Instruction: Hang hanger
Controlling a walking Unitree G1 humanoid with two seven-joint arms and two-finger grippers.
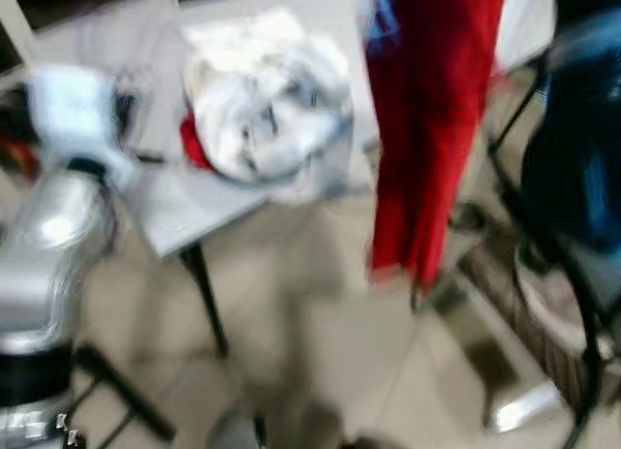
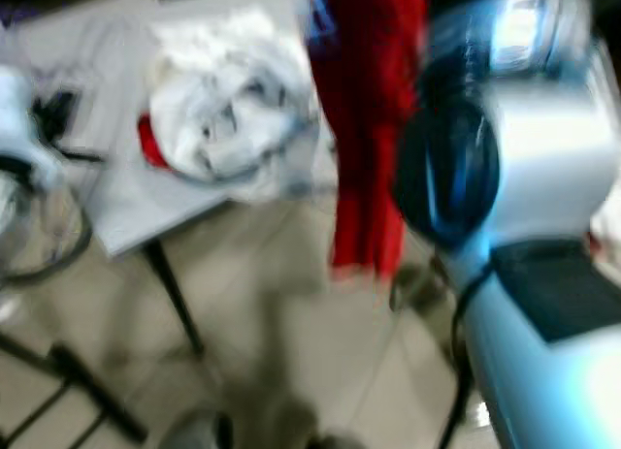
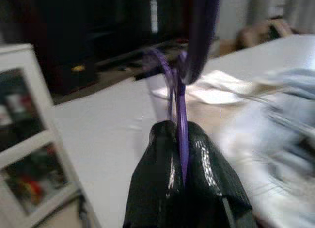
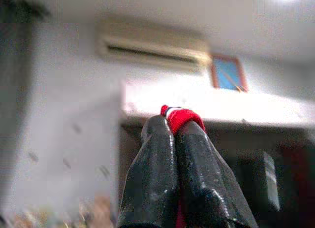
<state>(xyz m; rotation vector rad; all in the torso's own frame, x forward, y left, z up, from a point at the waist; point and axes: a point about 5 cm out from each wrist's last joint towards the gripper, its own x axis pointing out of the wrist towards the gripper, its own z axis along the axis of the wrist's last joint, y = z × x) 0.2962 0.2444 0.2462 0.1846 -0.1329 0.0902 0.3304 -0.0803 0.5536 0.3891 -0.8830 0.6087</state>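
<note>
Purple hanger [image 3: 178, 105] pinched by left gripper [image 3: 183, 139]; red garment [image 1: 427, 129] edge pinched by right gripper [image 4: 176, 127]. Both grips to be kept firm; hanger to be kept apart at left while garment is lowered onto table.

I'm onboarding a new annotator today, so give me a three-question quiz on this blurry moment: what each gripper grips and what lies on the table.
1. True or false: the left gripper is shut on a purple hanger.
2. What colour is the fabric pinched by the right gripper?
A) blue B) red C) white
3. Fill in: on the grey table, a heap of ____ laundry lies left of the hanging red garment.

Key: 1 true; 2 B; 3 white
</note>
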